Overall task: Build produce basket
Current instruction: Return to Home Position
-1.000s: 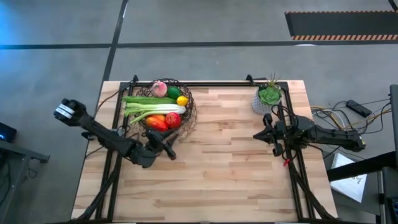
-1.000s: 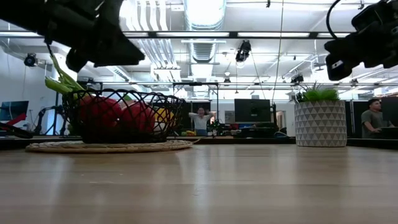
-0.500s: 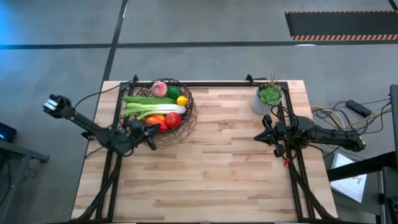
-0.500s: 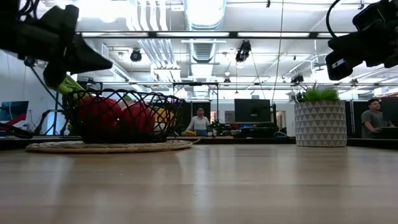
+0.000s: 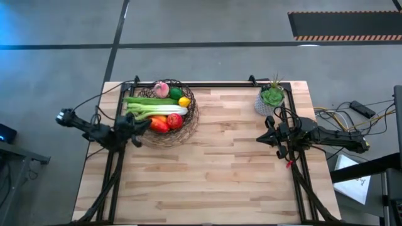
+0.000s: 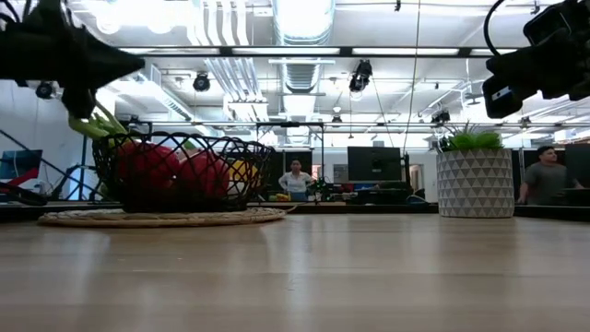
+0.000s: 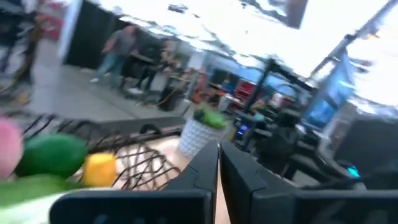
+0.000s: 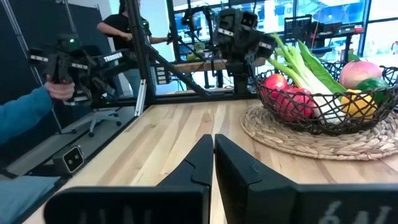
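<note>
Celery (image 5: 158, 110) lies beside the mango (image 5: 156, 124); left gripper (image 5: 141, 124), narrow, overlaps the basket (image 5: 192, 119) at its eight o'clock rim; right gripper (image 5: 264, 137), narrow, by the plant (image 5: 272, 96).

showing dark brown mesh on the basket (image 5: 195, 115) | showing red on the tomato (image 5: 174, 120), yellow on the lemon (image 5: 183, 102), pink on the peach (image 5: 161, 89) | showing white triangle pattern on the plant pot (image 6: 475, 184)
</note>
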Robot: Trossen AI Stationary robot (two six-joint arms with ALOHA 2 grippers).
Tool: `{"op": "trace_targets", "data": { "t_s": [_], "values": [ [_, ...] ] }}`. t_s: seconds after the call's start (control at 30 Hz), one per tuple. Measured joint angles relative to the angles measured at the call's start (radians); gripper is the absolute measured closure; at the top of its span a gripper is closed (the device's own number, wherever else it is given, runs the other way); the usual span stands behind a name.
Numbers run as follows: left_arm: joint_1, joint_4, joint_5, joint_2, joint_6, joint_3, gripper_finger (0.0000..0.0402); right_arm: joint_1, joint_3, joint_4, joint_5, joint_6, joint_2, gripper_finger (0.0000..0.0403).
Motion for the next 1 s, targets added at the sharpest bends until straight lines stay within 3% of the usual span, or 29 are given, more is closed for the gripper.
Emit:
{"op": "trace_targets", "data": {
  "t_s": [0.13,0.37,0.57,0.73,0.9,1.0],
  "values": [
    [0.025,-0.021,0.102,-0.111,0.084,0.0,0.0401,0.0,-0.001,0.004,0.0,-0.001,0.0,0.0394],
    [0.117,-0.068,0.3,-0.029,0.044,-0.002,0.0402,0.0,-0.004,0.018,0.0,-0.001,0.002,0.0394],
    [0.246,-0.057,0.424,0.05,0.019,-0.002,0.0402,0.0,-0.006,0.028,0.0,-0.001,0.006,0.0394],
    [0.357,-0.058,0.591,0.093,0.029,-0.002,0.0401,0.0,-0.006,0.027,0.0,-0.006,0.005,0.0394],
    [0.41,-0.077,0.738,0.067,0.094,-0.003,0.0401,0.0,-0.006,0.027,-0.003,-0.006,0.005,0.0394],
    [0.412,-0.144,0.752,-0.004,0.106,-0.003,0.0401,0.0,-0.006,0.027,-0.011,-0.003,0.005,0.0394]
  ]
}}
